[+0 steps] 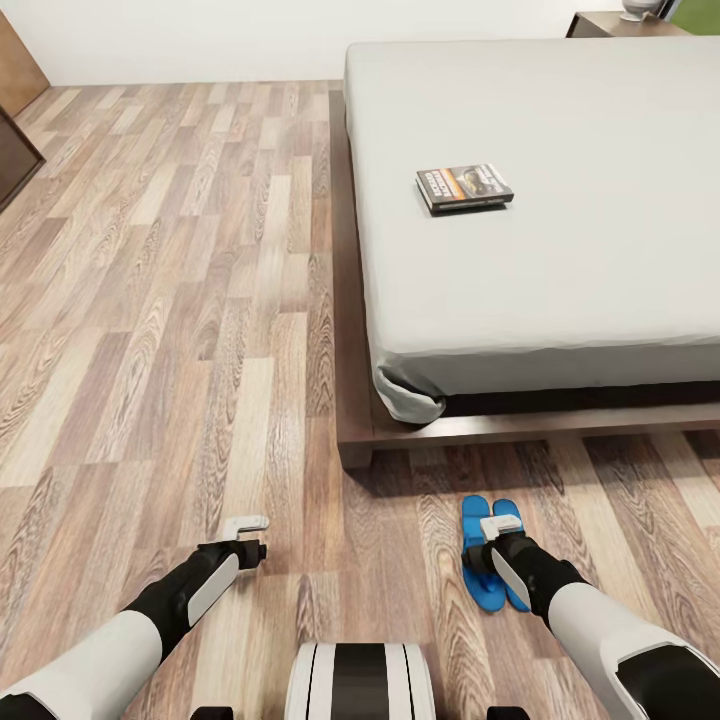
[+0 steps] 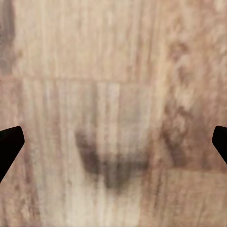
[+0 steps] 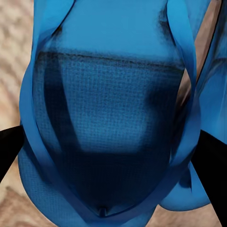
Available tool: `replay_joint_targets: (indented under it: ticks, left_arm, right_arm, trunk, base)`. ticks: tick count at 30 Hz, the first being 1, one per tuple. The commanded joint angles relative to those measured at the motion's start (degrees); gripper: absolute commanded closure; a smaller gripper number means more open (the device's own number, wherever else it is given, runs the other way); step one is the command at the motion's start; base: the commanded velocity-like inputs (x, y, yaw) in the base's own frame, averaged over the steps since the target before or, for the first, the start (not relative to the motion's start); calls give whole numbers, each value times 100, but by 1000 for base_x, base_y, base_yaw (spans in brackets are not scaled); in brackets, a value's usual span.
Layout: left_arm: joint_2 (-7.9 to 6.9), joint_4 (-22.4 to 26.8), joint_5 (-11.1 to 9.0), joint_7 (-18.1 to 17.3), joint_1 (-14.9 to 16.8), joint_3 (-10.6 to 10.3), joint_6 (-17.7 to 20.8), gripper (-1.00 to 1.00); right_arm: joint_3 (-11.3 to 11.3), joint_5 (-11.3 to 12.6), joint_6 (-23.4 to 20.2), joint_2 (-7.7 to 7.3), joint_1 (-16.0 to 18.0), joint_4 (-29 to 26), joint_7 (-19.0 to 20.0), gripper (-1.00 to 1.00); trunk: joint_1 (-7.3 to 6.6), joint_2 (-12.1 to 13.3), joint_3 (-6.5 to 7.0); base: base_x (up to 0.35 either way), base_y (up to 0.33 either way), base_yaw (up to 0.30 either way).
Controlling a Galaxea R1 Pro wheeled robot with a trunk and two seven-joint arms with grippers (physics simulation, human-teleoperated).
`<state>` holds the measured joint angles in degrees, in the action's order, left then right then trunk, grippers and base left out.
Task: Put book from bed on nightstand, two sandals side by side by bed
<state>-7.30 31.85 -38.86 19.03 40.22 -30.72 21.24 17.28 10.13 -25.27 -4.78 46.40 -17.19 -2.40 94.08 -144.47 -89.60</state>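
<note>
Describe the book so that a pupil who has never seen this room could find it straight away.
Start at the large bed with its dark wooden frame and plain grey mattress. The book lies flat on the mattress, towards the side nearest the open wood floor. It is a thin, dark paperback with an orange band, and nothing else rests on the grey surface.

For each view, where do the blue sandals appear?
Head view: the sandals lie together on the floor in front of the bed, under the right gripper.
Left wrist view: not in it.
Right wrist view: one sandal close up between the fingers.
Shared landmark: wood-plank floor.
</note>
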Motion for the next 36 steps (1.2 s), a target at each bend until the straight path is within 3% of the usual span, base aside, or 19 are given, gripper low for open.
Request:
replay_joint_targets:
  ticks: [1,4,30,36]
  left_arm:
    - [-9,14,-60,56,4,-48,12,-100]
    - [-9,14,-60,57,4,-47,12,-100]
    - [-9,14,-49,57,4,-57,12,-100]
    - [-9,14,-45,57,4,-57,12,-100]
  right_arm:
    - [47,60,-31,-6,1,-13,-24,100]
    - [47,60,-32,-7,1,-13,-24,100]
    - [47,60,-37,-11,1,-13,-24,100]
    - [47,60,-39,-8,1,-13,-24,100]
  trunk:
    - [-1,-1,-4]
    - [7,-5,-70]
    - [7,-5,-70]
    - [15,-10,-136]
  base:
    - [0,0,0]
    - [0,0,0]
    - [40,0,0]
    - [0,0,0]
